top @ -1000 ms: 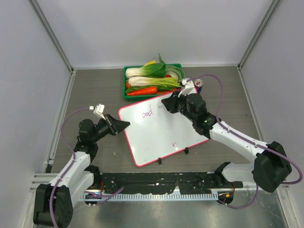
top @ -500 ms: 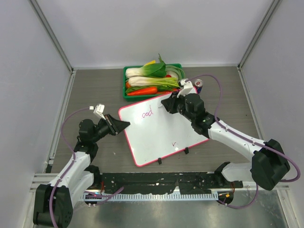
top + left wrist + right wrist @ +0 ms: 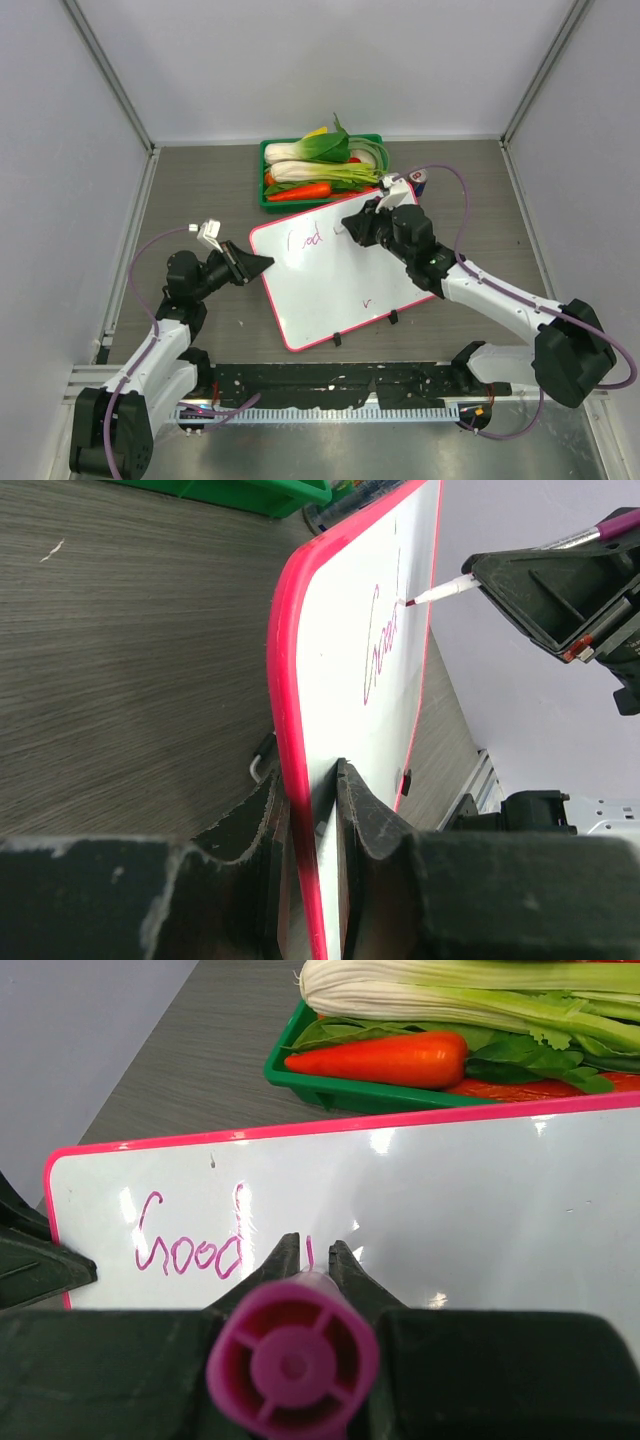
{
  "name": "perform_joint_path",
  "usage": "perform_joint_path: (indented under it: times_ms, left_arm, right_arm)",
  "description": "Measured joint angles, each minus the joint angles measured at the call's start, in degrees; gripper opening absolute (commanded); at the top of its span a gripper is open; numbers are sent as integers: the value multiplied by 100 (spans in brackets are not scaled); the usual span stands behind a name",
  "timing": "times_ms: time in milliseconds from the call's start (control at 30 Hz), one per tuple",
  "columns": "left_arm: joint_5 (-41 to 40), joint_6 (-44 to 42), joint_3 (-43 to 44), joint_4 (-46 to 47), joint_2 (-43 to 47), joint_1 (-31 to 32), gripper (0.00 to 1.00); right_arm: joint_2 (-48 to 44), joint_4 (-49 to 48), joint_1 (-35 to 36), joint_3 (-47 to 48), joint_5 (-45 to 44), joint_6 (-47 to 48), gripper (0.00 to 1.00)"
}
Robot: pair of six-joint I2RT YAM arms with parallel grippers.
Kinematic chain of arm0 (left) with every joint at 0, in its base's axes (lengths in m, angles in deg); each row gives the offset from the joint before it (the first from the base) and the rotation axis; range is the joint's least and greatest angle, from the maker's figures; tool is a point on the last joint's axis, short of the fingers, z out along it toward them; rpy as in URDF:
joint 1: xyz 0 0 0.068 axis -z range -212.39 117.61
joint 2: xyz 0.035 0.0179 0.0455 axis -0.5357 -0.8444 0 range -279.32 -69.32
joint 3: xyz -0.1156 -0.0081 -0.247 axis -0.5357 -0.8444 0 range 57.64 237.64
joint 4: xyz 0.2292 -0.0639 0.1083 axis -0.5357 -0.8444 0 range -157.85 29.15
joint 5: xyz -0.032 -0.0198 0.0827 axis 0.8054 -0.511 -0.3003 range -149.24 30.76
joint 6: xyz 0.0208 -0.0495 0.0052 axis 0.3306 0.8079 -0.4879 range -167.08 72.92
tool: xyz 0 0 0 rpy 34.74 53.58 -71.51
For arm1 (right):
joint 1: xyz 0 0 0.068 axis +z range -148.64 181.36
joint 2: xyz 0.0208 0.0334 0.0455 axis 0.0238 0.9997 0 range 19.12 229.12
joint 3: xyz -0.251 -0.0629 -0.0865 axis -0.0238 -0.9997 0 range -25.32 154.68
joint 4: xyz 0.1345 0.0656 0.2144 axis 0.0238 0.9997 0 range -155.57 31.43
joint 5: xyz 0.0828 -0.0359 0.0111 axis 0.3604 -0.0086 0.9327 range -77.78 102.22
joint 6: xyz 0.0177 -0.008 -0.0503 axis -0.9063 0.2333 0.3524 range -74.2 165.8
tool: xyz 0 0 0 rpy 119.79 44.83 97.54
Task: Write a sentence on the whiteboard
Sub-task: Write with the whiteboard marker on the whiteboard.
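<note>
- Whiteboard (image 3: 340,290) stands propped up at a slant between the two arms, skewed, with its far edge just in front of the green vegetable tray (image 3: 268,150).
- Sentence (image 3: 190,1245): only "Good" and a first stroke of the next word are down so far, in purple near the board's top-left corner. I judge the task is in its early part, with the rest of the line not yet written.
- Left gripper (image 3: 312,780): jaws nearly closed, pinching the pink frame at the board's left edge. I read this as an anchor so the board doesn't slide under pen pressure. That edge is lifted off the table.
- Right gripper (image 3: 305,1255): jaws narrow, clamped on the marker (image 3: 293,1360), which is held nearly level, tip against the upper part of the board.
- From the left wrist view the tip touches the board just past the "d", which is where the next word starts.
- A small stray purple tick (image 3: 367,300) sits low on the board, well apart from the writing.
- Risks as I see them: the writing arm works near the tray, and the line could drift because the board sits skewed.
</note>
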Motion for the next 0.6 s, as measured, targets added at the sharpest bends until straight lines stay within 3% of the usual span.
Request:
perform_joint_path:
  times_ms: [600]
  left_arm:
    - [-11,0,2,-2,-2,13,0]
  right_arm:
    - [-79,42,0,-33,-297,2,1]
